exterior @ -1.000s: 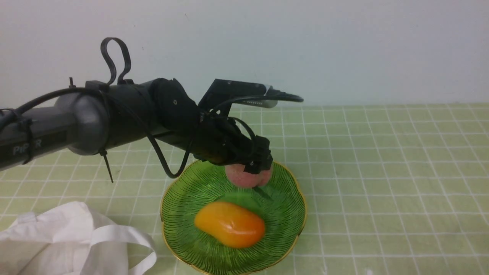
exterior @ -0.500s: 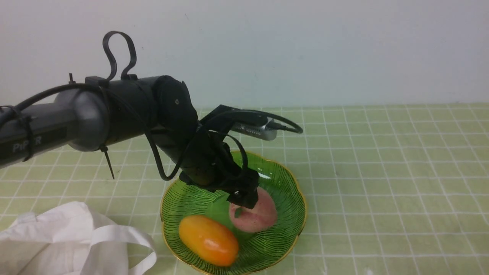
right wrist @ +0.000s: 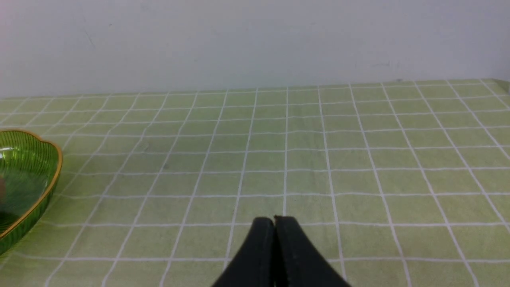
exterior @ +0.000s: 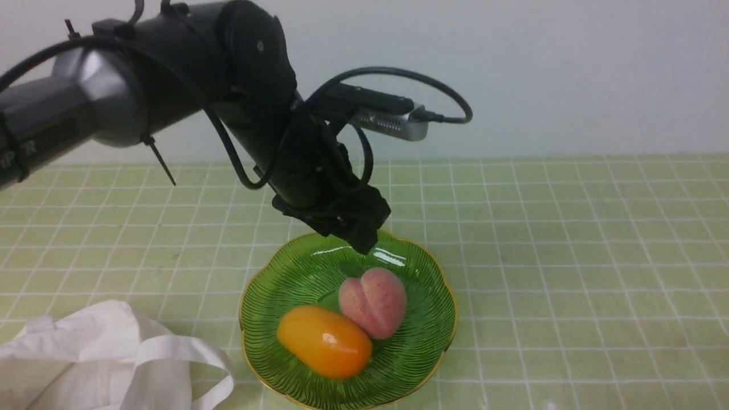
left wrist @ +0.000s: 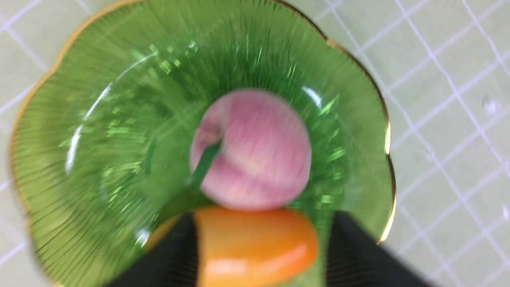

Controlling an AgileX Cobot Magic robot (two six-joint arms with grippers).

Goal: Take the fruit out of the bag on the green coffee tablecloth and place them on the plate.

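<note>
Left jaws are standing apart, empty, above the far rim of the plate (exterior: 421, 341); right jaws are pressing together over the green coffee tablecloth (exterior: 569, 256), showing only in their own wrist view. Blur is smearing the left wrist view. The peach (exterior: 373, 302) is lying on the plate, touching the mango (exterior: 323, 340). The bag (exterior: 85, 359) is running off the front view's lower left corner. A pale wall (exterior: 569, 68) is rising behind the tablecloth.

Front: from near side, looking forward, mid-distance, round gold-rimmed green glass plate (exterior: 424, 270) at lower centre. Left wrist: straight down, close over that plate. Right wrist: low, level across grid-lined pale green tablecloth (right wrist: 318, 159), plate edge shared.
</note>
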